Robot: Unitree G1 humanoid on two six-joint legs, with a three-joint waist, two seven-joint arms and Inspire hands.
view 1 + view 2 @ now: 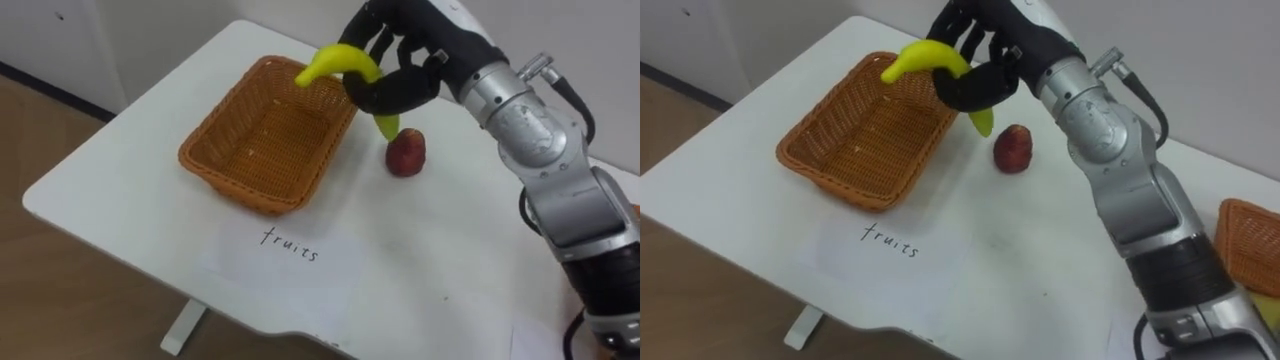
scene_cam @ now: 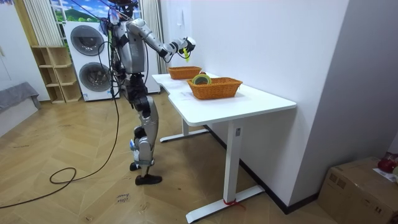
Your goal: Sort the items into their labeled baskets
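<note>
- The right hand (image 1: pixel 400 78) is raised above the counter (image 1: pixel 450 265), its dark fingers curled round a yellow banana (image 1: pixel 335 62) and clamped on its middle.
- The banana sticks out of both sides of the hand. One end arches up and away to the hand's left, and the greenish tip points down below the fingers.
- The fruit basket (image 1: pixel 238 188), a brown wicker one, lies below and to the left of the hand. The banana's upper end hangs over its far right rim, clear of the wicker.
- Nothing can be seen lying inside that basket.
- A red fruit (image 1: pixel 405 152) sits on the counter just below the hand, beside the basket's right wall and apart from it. It is near the banana's lower tip without touching it.
- A paper sheet (image 1: pixel 285 262) with handwriting lies flat on the counter, nearer the robot than the hand, just in front of the basket.
- A second basket (image 1: pixel 1252 238) of the same wicker stands well off to the hand's right, at the counter's edge. In the room view a round green-rimmed object (image 2: pixel 201 79) rests in it.
- In the room view the robot stands upright at the counter's far end with its arm stretched out over it. Stacked washing machines (image 2: pixel 87 59) stand behind the robot.
</note>
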